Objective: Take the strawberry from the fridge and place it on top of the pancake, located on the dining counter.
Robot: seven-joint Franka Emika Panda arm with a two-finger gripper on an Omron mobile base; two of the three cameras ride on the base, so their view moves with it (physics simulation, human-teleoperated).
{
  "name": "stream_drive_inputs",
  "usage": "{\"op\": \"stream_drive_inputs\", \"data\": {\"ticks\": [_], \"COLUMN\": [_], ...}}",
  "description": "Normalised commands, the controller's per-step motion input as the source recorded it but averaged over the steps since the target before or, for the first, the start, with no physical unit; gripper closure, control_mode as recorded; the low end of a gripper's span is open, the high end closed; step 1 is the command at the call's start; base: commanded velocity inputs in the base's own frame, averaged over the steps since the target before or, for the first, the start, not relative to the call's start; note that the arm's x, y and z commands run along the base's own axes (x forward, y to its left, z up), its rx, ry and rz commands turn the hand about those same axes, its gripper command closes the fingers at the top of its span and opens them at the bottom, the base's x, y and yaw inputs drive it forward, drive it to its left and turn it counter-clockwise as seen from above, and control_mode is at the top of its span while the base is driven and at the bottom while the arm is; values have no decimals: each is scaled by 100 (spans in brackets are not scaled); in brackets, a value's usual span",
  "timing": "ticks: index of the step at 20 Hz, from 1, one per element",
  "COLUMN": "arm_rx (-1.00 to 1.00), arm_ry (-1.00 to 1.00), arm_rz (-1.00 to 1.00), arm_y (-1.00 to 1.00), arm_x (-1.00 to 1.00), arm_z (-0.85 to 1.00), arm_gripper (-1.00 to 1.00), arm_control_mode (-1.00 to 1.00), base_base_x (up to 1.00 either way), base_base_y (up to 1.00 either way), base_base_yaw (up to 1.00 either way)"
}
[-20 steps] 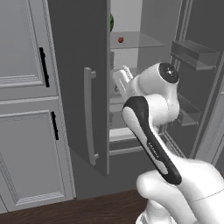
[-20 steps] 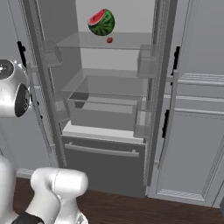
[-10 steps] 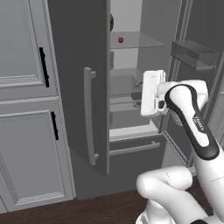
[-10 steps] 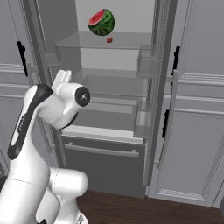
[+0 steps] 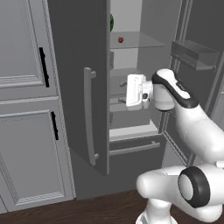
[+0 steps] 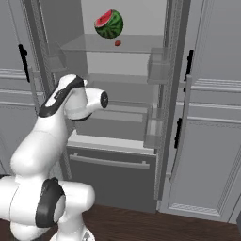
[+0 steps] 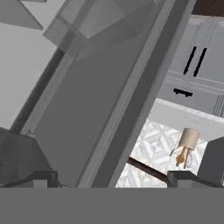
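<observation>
between the two dark finger tips of the gripper (image 7: 111,177) nothing is held; the jaws stand spread as wide as they go, one tip at each lower corner of the hand view, and past them only the edge of a door, a patterned wall and a small pot of kitchen utensils far off. i judge they are kept wide because the fruit is not yet reached, so the opening is ready for it.

the white hand (image 5: 135,91) hangs in front of the middle shelves of the fridge (image 6: 123,117), turned sideways toward the left door (image 5: 78,83), not toward the shelf above. both doors stand open, so the pale interior is free to enter.

the strawberry (image 6: 117,43) lies on the top glass shelf (image 6: 141,44), well above the hand and further inside. it sits just beside the watermelon piece (image 6: 109,24), to its right and lower, apart from it as far as i can tell. in the left base view the strawberry (image 5: 120,40) is seen near the left door edge.

i judge the task is at its beginning: the arm must rise and turn the hand toward the top shelf. the big watermelon so close is a risk, because wide jaws may push it.
</observation>
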Motion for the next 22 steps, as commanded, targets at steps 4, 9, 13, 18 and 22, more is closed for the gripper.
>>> {"op": "stream_drive_inputs", "data": {"ticks": [4,9,13,18,22], "arm_rx": [1,0,2,1,0], "arm_ry": [14,6,4,4,5], "arm_rz": [16,17,21,17,15], "arm_y": [51,54,56,56,64], "arm_x": [43,17,0,-22,-36], "arm_z": [-19,-28,-29,-26,-15], "arm_gripper": [-100,-100,-100,-100,-100], "arm_control_mode": [-100,-100,-100,-100,-100], "base_base_x": [0,0,0,0,0], "base_base_y": [0,0,0,0,0], "base_base_yaw": [0,0,0,0,0]}}
